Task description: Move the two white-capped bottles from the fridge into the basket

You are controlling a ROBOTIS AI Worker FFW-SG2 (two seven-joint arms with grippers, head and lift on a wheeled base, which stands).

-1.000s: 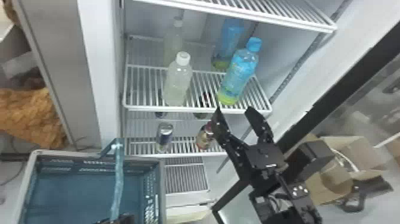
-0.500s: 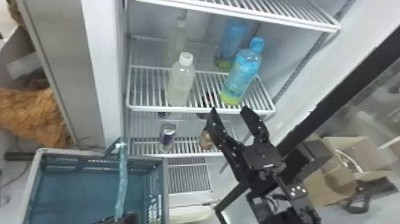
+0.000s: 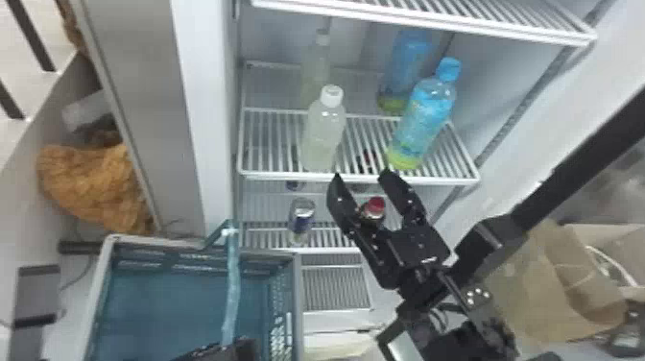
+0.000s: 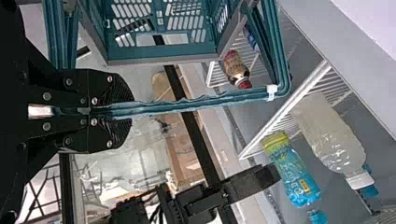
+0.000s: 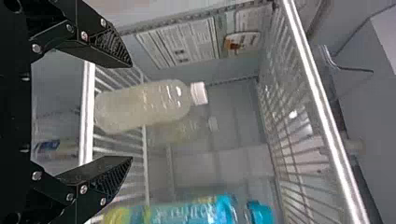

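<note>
Far to the left of the left pincer (image 3: 240,348) sits a rough tan bundle (image 3: 91,185). Closer in, the basket (image 3: 99,290) opens around and beyond that pincer, which is pinched tight on the basket's handle (image 3: 232,283); the handle's bar runs away from its fingertips. Farther right, a can (image 3: 301,218) stands on the lower rack (image 3: 316,250) of the fridge (image 3: 192,120), left of the right pincer (image 3: 362,175) and a little below its tips. The white-capped bottle (image 3: 324,137) is upright on the shelf (image 3: 288,176) above, just beyond and left of the right pincer's tips. The right wrist view shows it ahead, framed by the two fingers, which are spread wide with nothing gripped. In the head view a red-capped bottle (image 3: 373,211) appears between them, lower down. The blue bottle (image 3: 422,122) stands beyond the right pincer, to its right. Well right of it is a cardboard box (image 3: 552,283).
</note>
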